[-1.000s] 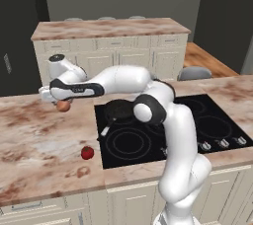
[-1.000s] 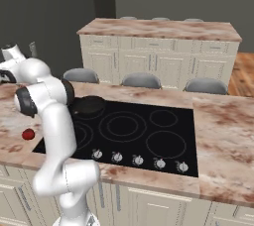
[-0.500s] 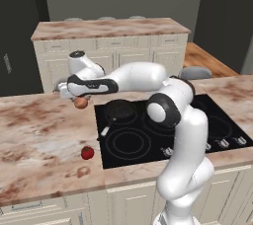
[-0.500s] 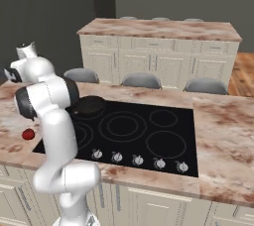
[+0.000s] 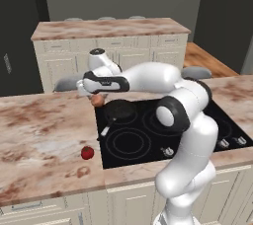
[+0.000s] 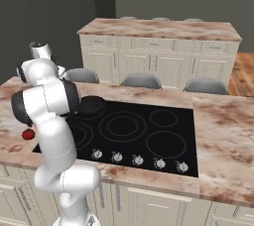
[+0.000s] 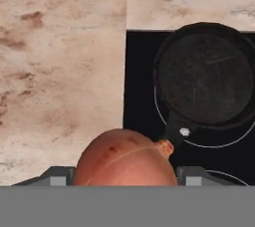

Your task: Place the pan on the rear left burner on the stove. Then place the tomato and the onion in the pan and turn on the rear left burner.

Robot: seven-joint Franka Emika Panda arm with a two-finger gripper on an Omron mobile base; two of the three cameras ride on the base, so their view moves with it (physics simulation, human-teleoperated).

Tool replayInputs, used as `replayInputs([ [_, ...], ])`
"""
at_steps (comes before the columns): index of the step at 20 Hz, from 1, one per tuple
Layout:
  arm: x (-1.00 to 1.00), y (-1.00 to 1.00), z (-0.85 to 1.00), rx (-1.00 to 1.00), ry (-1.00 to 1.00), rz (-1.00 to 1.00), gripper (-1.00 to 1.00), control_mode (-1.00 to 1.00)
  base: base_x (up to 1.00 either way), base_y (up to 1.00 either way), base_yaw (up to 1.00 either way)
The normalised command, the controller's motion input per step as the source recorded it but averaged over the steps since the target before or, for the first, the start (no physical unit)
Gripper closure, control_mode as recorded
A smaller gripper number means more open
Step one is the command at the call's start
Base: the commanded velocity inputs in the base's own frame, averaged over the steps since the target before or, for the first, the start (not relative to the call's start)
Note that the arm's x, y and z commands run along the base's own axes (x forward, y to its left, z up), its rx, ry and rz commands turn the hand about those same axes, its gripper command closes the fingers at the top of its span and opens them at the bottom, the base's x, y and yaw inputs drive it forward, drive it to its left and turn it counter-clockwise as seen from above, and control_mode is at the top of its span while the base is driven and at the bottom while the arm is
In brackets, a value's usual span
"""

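Observation:
The black pan sits on the rear left burner of the stove, its handle pointing toward the front left. My gripper is shut on the onion and hangs above the stove's left edge, just left of the pan. In the hand view the onion sits between my fingers, with the pan ahead and to the right and nothing inside it. The tomato lies on the counter left of the stove's front corner. From the right base camera the pan and the tomato are both visible.
A marble counter spreads to the left of the stove. Silver knobs line the stove's front edge. Grey stools stand behind the counter, and a kitchen island lies beyond them.
The arm has swung to the right with the onion in the gripper, from over the counter to the stove's left edge beside the pan. Pan and tomato have stayed put.

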Motion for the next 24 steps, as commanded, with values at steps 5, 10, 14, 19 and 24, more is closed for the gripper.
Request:
replayInputs([
  [5,0.02,-0.68,0.04,0.00,0.04,-0.06,1.00,-1.00,0.00,0.00,0.00],
  [10,0.12,-0.65,0.03,0.00,0.05,-0.08,1.00,-1.00,0.00,0.00,0.00],
  [14,0.28,-0.46,0.00,0.00,0.04,-0.03,1.00,-1.00,0.00,0.00,0.00],
  [19,0.27,-0.27,0.01,0.00,0.07,-0.03,1.00,-1.00,0.00,0.00,0.00],
  [24,0.32,-0.06,0.00,0.00,0.07,-0.03,1.00,-1.00,0.00,0.00,0.00],
])
